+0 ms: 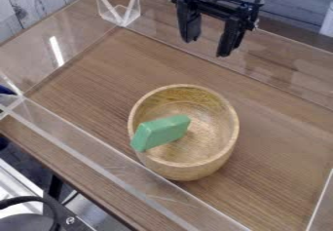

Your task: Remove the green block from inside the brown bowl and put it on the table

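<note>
The table (92,89) is seen edged by clear walls. The brown bowl (215,152) is set near its front edge, and the green block (160,133) is leaned inside it, not yet lifted. The gripper (211,35) is held above the far edge, jaws apart and empty; everything is judged left.

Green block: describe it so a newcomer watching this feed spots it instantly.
Start at the wood-grain table fenced by clear acrylic walls, then find the round brown bowl near the front. The green block lies tilted inside it, against the left inner wall. It is the only bright green thing, flat and rectangular against pale wood.
</note>
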Robot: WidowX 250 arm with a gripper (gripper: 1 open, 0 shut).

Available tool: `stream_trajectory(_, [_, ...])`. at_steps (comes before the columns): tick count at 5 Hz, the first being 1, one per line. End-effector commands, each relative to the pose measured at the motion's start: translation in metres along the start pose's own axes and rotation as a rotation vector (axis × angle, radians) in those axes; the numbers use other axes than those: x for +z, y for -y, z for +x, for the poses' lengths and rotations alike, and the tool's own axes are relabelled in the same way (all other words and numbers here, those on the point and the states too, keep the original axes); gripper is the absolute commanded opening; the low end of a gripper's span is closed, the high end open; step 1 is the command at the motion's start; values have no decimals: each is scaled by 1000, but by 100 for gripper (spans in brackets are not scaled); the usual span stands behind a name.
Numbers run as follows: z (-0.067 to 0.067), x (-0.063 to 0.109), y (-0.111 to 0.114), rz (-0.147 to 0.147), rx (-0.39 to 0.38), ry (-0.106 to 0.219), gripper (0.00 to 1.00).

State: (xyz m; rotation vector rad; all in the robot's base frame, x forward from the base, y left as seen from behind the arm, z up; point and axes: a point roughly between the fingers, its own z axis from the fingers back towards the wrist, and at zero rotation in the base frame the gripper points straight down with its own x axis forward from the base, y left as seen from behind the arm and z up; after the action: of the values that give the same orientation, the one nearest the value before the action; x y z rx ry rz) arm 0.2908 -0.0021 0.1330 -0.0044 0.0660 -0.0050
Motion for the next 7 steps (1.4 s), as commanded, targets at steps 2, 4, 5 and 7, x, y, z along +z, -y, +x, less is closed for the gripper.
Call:
stream_trajectory(2, [-33, -14, -10, 17, -45, -32, 100])
stream_trajectory(4, [-61, -36, -27, 29, -66, -43, 100])
stream_trajectory(5, [-65, -47, -29, 32, -71, -55, 100])
stream_trajectory(7, [-65, -61, -24, 40, -93, -75, 100])
